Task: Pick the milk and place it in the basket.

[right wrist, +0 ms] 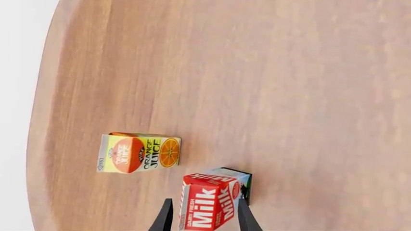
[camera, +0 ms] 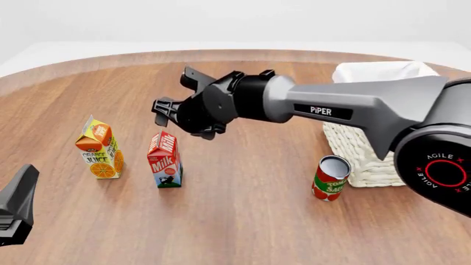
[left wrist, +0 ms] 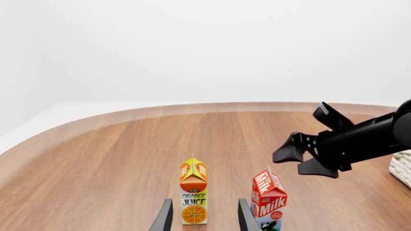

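**Right pincer closing in on the milk**

I am working at the wooden worktop (camera: 243,221), and going left to right: my left pincer (left wrist: 202,216) is hanging low at the near-left, fingers apart and holding nothing, pointed at the orange juice carton (camera: 99,148), which is standing upright. Just beside it to the right, the milk (camera: 165,160) is standing upright too, on the worktop and well apart from the basket (camera: 368,160) at the far right. My right pincer (camera: 176,96) is hovering above the milk, tilted down at it, fingers spread; in the right wrist view the carton's red top (right wrist: 209,202) is sitting between the two fingertips, not yet touched. Near the basket's front corner a tomato can (camera: 330,178) is standing.

I judge this the approach step, with the grasp still to come. The next move is calling for a straight descent until the fingers are bracketing the carton's body, then a squeeze, a lift and a carry rightward clear of the can.
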Controlling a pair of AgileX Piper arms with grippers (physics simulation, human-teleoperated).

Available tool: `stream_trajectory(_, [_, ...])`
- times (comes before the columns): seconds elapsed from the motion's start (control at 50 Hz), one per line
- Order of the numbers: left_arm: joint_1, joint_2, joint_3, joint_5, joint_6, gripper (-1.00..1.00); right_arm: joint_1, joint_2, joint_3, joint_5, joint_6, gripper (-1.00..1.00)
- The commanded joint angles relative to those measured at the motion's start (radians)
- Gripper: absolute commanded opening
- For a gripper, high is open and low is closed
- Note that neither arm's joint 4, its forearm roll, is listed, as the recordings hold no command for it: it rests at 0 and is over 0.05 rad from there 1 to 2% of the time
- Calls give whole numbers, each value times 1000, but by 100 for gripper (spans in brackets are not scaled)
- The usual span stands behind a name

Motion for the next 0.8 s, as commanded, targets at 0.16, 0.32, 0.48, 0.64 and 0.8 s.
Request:
stream_trajectory(0.16, [0, 0, 0, 0, 0, 100, 4, 20, -6, -8, 4, 100])
stream_trajectory(0.32, [0, 0, 0, 0, 0, 100, 12, 30, -7, -12, 7, 100])
stream_trajectory(0.48, [0, 0, 0, 0, 0, 100, 17, 37, -10, -14, 11, 100])
stream_trajectory(0.64, [0, 0, 0, 0, 0, 100, 19, 46, -13, -17, 16, 100])
stream_trajectory(0.8, [0, 0, 0, 0, 0, 100, 22, 53, -17, -18, 18, 100])
